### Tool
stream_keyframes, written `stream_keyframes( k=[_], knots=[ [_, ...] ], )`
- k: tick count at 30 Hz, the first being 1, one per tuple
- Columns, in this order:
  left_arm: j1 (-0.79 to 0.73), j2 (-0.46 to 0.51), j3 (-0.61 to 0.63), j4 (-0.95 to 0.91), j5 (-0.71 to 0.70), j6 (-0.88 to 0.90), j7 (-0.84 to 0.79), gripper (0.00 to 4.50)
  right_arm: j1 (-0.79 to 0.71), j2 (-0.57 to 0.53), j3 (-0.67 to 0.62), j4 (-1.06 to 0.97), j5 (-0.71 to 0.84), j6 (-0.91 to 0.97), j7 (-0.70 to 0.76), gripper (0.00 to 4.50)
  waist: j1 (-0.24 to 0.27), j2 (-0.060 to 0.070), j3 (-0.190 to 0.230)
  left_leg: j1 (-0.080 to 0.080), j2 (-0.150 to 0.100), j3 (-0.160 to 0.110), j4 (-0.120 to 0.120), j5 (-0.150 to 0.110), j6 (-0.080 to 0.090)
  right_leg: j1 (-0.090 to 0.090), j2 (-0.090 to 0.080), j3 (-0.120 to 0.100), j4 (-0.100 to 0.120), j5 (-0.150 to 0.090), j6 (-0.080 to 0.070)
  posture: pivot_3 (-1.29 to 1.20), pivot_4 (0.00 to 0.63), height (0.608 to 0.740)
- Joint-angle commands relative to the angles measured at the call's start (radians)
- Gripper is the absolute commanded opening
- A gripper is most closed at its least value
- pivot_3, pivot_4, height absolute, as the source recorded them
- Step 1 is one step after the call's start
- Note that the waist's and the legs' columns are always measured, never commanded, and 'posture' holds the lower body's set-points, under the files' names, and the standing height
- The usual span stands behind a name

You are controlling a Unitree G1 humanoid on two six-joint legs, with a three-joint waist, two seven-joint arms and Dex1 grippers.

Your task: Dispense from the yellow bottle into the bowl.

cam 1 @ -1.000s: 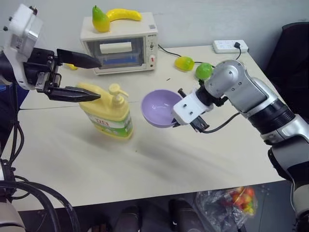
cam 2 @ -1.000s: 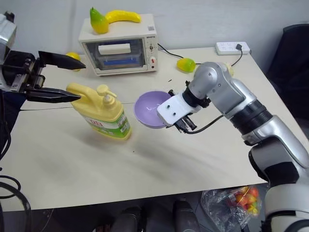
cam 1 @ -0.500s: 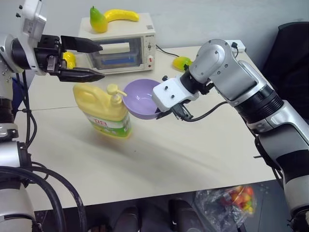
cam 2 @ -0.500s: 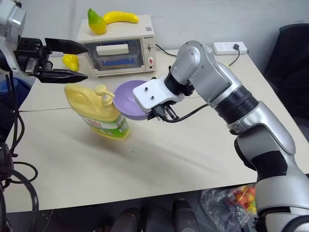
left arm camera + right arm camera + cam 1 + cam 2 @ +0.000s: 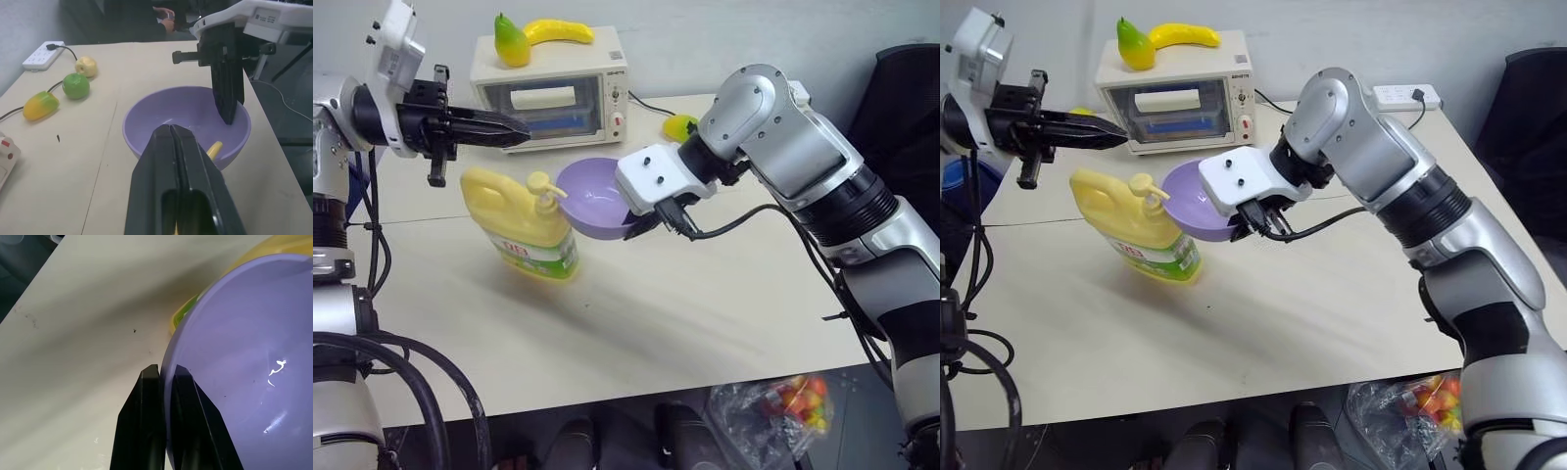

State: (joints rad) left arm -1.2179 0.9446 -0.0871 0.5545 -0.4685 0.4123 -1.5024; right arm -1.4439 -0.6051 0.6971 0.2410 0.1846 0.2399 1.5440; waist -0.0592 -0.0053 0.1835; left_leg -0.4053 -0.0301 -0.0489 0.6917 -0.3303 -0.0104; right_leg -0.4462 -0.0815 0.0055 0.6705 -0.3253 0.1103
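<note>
The yellow bottle [image 5: 517, 223] stands on the table with its pump top [image 5: 546, 189] pointing right. The lavender bowl [image 5: 592, 196] hangs tilted just right of the pump, its rim under the nozzle. My right gripper [image 5: 165, 370] is shut on the bowl's rim, one finger inside the bowl [image 5: 186, 115] and one outside. My left gripper [image 5: 522, 138] is shut on nothing; it lies level above the bottle's handle and pump, apart from them. The nozzle tip [image 5: 213, 149] shows just beyond the left fingers [image 5: 178, 166].
A cream toaster oven [image 5: 553, 93] stands at the back of the table [image 5: 656, 313], with a pear [image 5: 514, 39] and a banana [image 5: 563, 31] on top. Small fruits [image 5: 76, 85] and a power strip [image 5: 1408, 95] lie at the back right. A bag of fruit [image 5: 793, 406] sits on the floor.
My left gripper has shut from wide open and shifted a little forward above the bottle. My right arm has carried the bowl leftward and up to the pump nozzle.
</note>
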Motion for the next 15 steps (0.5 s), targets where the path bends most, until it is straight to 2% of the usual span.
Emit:
stream_keyframes(
  k=[1, 9, 15],
  knots=[
    [-0.015, 0.0, 0.003, -0.022, -0.01, -0.027, -0.112, 0.03, -0.036, -0.013, -0.046, -0.057, 0.032, 0.028, 0.07, 0.0, 0.0, 0.0, 0.0, 0.0, 0.0, 0.0, 0.0, 0.0, 0.0, 0.0, 0.0, 0.0, 0.0, 0.0, 0.0, 0.0, 0.15, 0.74],
    [-0.012, 0.003, -0.021, -0.03, -0.041, -0.004, -0.112, 0.03, -0.034, 0.009, -0.059, -0.072, 0.017, 0.048, 0.07, 0.0, -0.001, 0.0, 0.0, 0.0, 0.0, 0.0, 0.0, 0.0, 0.0, 0.0, 0.0, 0.0, 0.001, 0.0, 0.0, 0.0, 0.15, 0.74],
    [0.094, 0.009, -0.029, -0.124, -0.007, -0.06, -0.112, 0.03, -0.036, 0.028, -0.07, -0.044, -0.004, 0.04, 0.07, 0.0, -0.002, 0.0, 0.0, 0.0, 0.0, 0.0, 0.001, 0.0, 0.0, 0.0, 0.0, 0.0, 0.002, 0.0, 0.0, 0.0, 0.15, 0.74]
  ],
)
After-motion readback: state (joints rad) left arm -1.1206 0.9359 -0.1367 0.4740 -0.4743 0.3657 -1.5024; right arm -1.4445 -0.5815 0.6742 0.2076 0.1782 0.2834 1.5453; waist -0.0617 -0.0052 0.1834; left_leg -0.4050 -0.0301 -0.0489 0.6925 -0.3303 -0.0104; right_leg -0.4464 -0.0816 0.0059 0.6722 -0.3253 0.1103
